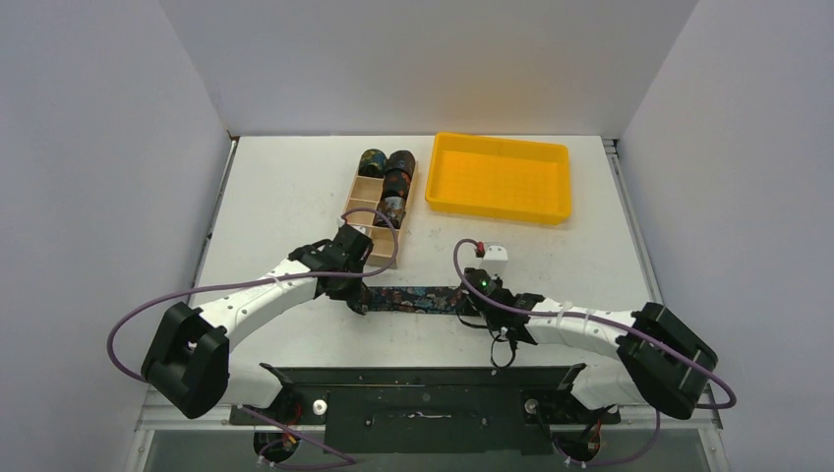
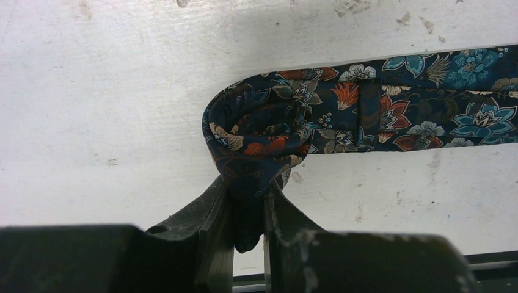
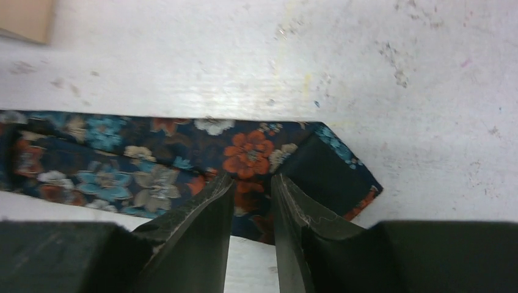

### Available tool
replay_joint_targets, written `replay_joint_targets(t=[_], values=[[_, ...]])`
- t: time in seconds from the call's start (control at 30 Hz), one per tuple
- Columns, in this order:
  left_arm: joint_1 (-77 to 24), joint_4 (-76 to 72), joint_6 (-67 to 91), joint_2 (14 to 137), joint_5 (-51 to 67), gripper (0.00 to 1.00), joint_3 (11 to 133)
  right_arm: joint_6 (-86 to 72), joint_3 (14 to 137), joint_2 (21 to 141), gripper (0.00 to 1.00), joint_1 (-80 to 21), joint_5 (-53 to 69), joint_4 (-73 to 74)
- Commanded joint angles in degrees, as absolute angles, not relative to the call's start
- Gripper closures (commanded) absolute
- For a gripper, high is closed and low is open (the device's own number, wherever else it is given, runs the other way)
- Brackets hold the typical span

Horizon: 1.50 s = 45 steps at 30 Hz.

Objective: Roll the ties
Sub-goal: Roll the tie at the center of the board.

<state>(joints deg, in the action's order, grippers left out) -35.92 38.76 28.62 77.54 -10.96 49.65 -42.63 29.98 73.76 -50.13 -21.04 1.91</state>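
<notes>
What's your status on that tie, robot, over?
Left tool pinching rolled end of tie. Right tool low over its flat pointed tip, grip unclear. Wooden box just beyond left tool; nothing lying on the tie.

The left arm (image 1: 261, 293) and right arm (image 1: 580, 326) share white link shells and bulky black joint housings. A purple cable (image 1: 123, 320) loops off each; white zip ties (image 1: 568, 309) bind the right one. A green light (image 1: 484, 284) glows by the right wrist. The left tool (image 2: 247, 198) and right tool (image 3: 251, 186) have matte black, scuffed fingers (image 3: 201, 226) with pale chipped edges.
</notes>
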Motion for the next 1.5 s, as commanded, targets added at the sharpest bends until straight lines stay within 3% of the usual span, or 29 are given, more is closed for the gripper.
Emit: replay_joint_targets(t=[0.0, 0.57, 1.27, 1.47], values=[[-36.0, 39.0, 27.7, 77.2, -15.3, 1.00, 51.1, -43.7, 27.5, 76.5, 0.70, -49.7, -21.8, 0.4], [-36.1, 41.1, 26.4, 82.4, -26.3, 1.00, 57.0, -54.1, 19.4, 70.6, 0.95, -52.3, -17.3, 10.5], [-47.7, 45.4, 37.6, 97.8, -46.0, 1.00, 64.8, -56.6, 19.3, 76.0, 0.94, -54.4, -16.4, 8.0], [-50.1, 47.1, 40.8, 101.5, -46.8, 1.00, 67.9, -55.9, 19.4, 74.6, 0.77, -54.7, -16.5, 8.3]])
